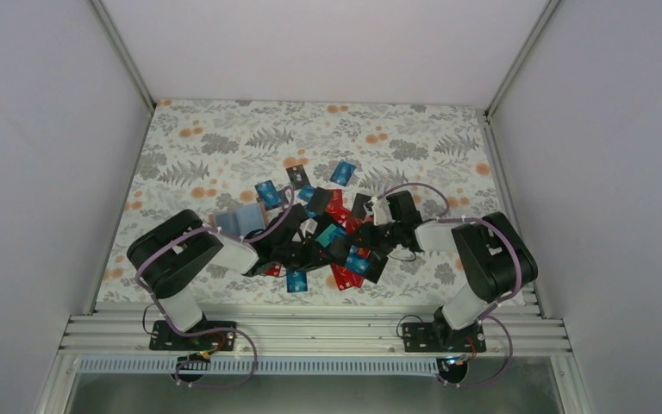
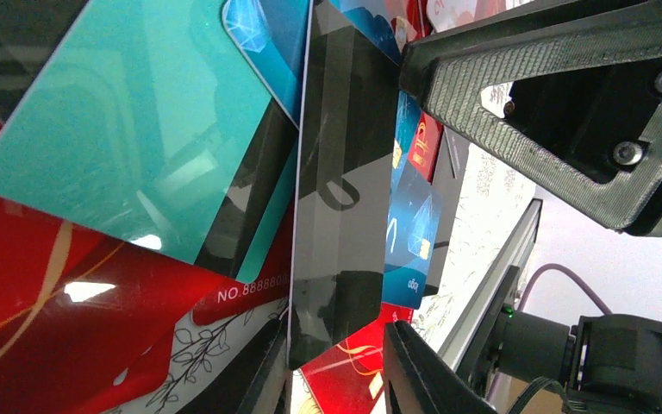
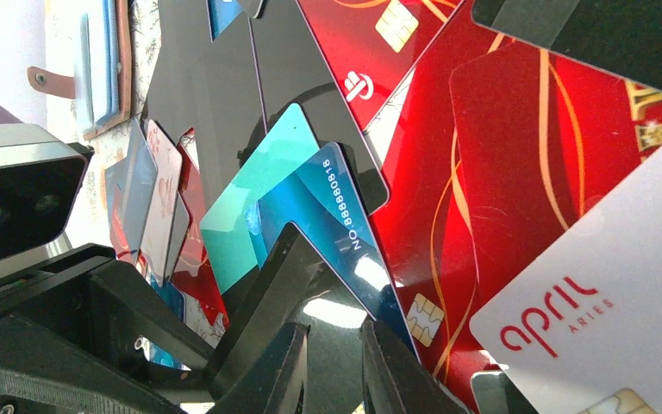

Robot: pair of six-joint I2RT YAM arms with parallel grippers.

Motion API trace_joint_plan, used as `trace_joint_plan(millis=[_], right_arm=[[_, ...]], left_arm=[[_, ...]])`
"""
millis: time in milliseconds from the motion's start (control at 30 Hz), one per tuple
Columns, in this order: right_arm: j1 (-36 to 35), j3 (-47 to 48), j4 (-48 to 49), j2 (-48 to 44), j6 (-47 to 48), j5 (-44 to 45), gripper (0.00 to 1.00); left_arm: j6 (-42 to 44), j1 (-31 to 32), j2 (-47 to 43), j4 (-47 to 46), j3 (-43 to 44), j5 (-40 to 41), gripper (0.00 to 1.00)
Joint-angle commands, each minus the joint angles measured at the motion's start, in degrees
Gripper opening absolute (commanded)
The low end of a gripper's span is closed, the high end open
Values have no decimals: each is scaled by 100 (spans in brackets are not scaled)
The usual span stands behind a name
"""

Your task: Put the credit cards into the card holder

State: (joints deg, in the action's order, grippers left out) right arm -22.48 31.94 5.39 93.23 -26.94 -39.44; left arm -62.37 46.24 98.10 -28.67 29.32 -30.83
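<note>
Right claw (image 3: 334, 369), cropped low, clenches a black card (image 3: 300, 267) above the credit cards (image 1: 338, 243) heaped by the near edge of the desk (image 1: 224, 138). Left claw (image 2: 396, 200): grip impossible to tell. Card holder (image 1: 240, 221) sits just left of the heap, partly hidden.

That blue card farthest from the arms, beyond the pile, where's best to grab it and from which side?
Likely the blue card across its two long edges, straight from above: it lies flat and thin, uncovered, so no side offers a lip.
</note>
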Motion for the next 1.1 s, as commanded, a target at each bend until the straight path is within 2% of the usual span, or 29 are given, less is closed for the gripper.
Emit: trace_joint_plan(millis=[0,233,300,367,500,567,700,767,900,1067], right_arm=[[-11,-250,-514,160,31,410,20],[-11,-235,-534,143,30,380,20],[-11,-233,-539,134,31,385,20],[-11,-218,-546,129,36,376,20],[-11,-113,-675,-32,33,375,21],[-4,30,-810,-200,31,371,26],[1,622,-1273,-655,40,439,49],[14,918,-1520,-885,29,568,57],[46,1259,-1545,-1395,-93,343,62],[67,1492,-1063,-1806,-465,-258,63]], left_arm=[[11,-36,83,-358,-34,7,26],[-5,-45,236,-566,57,-47,20],[3,-49,255,-572,80,-38,15],[12,-53,260,-528,103,-6,5],[54,-54,140,-321,133,98,2],[131,-54,-68,-81,176,203,2],[474,-60,-640,785,415,571,2],[619,-90,-953,1193,524,825,2],[770,-301,-1619,1642,618,994,2],[999,-625,-2370,2034,766,918,2]])
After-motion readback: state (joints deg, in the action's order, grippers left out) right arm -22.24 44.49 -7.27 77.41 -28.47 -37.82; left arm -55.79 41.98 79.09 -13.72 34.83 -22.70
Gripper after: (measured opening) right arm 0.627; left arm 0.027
